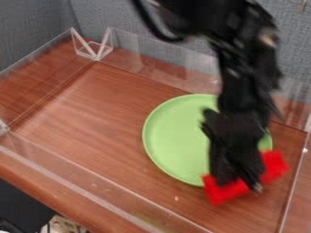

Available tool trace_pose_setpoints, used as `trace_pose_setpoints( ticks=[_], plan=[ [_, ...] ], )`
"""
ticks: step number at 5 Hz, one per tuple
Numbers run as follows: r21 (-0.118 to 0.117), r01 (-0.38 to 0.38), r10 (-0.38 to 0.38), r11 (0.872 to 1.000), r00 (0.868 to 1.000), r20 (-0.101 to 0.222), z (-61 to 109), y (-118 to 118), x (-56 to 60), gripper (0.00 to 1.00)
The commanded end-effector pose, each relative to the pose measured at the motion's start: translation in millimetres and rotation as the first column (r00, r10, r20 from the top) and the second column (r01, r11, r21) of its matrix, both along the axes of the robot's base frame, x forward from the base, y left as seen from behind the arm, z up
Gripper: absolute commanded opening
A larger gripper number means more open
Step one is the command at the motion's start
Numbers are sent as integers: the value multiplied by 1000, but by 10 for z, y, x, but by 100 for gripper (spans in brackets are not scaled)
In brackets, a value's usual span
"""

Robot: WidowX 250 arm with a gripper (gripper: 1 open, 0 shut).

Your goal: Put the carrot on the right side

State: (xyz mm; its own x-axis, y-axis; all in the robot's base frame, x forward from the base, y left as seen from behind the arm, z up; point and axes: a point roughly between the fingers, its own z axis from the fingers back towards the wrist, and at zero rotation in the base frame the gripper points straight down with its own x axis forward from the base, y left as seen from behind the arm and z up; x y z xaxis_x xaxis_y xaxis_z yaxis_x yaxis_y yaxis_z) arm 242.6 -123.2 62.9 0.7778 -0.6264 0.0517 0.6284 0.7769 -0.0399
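The carrot [234,187], a bright red blocky bar, sits at the lower right, past the right rim of the round lime-green plate [176,136]. My black gripper [235,175] points down onto it and is shut on its middle. The arm is motion-blurred and hides the bar's centre and the plate's right part. Whether the bar touches the wood or hangs just above it I cannot tell.
A brown wooden table [85,109] lies inside low clear walls; the front wall [109,196] and the right wall [297,182] stand close to the carrot. A small white wire stand [91,43] sits at the back left corner.
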Motion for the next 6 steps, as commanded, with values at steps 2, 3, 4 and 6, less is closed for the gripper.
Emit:
trace_pose_setpoints(
  ticks=[2, 3, 4, 6],
  plan=[
    [-8, 7, -8, 1000, 999, -42, -177, -223, 110, 0],
    [-6, -47, 46, 999, 996, -76, -228, -221, 60, 100],
    [1, -85, 85, 996, 991, -107, -277, -225, -6, 0],
    [26, -83, 86, 996, 983, -161, -83, -140, -251, 100]
  ],
)
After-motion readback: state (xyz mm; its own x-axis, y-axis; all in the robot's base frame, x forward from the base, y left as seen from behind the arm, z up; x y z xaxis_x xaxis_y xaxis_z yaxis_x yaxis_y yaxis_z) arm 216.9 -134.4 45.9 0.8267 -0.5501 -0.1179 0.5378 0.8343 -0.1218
